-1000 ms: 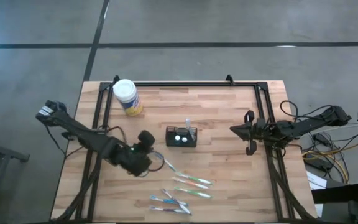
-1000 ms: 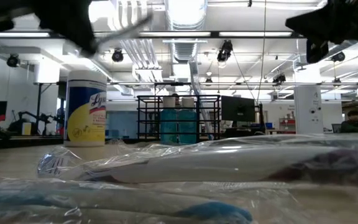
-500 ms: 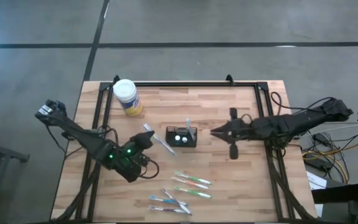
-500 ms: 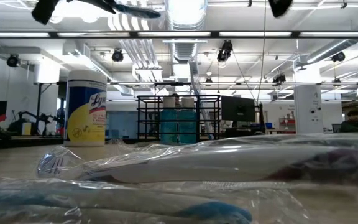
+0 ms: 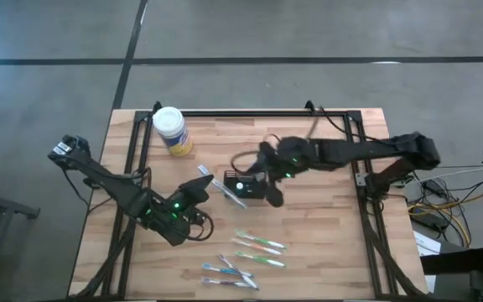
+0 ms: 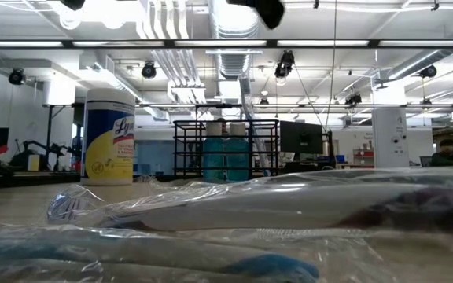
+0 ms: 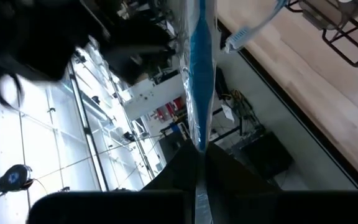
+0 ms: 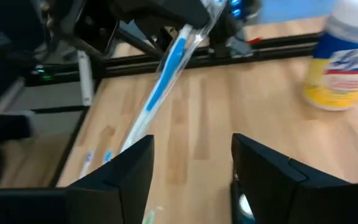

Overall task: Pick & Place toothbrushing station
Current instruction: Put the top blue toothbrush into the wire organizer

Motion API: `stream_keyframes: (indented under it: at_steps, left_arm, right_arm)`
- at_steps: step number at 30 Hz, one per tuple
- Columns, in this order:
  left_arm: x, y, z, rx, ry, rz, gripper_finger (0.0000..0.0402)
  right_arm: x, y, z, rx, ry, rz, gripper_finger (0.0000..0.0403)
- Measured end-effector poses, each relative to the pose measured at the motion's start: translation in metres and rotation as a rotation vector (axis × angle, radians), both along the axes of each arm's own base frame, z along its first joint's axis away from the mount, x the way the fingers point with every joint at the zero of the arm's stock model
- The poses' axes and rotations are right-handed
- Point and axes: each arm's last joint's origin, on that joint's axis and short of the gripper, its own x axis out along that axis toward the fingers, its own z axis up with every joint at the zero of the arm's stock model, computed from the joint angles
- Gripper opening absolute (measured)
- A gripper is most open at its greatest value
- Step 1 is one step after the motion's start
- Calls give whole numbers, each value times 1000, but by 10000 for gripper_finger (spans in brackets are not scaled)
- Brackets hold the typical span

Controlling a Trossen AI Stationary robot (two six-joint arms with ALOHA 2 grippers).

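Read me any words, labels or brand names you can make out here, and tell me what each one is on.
"Lysol": script brand logo on the yellow tub with the white lid, best seen in the low view.
Smaller print under that logo: too small to read.
Label on the same tub in the right wrist view: blurred, unreadable.
Wrapped toothbrushes: no legible text.

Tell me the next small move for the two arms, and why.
Probably the left gripper should ease its wrapped toothbrush on toward the caddy. The brush is clamped in shut fingers and its tip reaches the caddy's edge. The right gripper hangs open over the caddy, seemingly ready to take or steady the brush.
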Motion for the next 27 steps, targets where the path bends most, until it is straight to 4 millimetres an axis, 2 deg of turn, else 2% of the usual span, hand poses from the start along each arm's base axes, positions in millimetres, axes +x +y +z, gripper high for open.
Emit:
stream_keyframes:
  at_steps: [7,14,23,27]
  left_arm:
    - [1,2,0,-2,4,5,17]
    - [6,9,2,-9,-8,29,17]
    - [7,11,2,-12,-14,41,17]
    - [7,13,2,-13,-14,49,17]
  right_arm:
    - [34,-29,5,165,19,99,215]
    - [63,-31,-5,198,117,158,215]
    - [69,-31,-1,167,98,196,214]
    - [69,-29,-5,153,121,211,194]
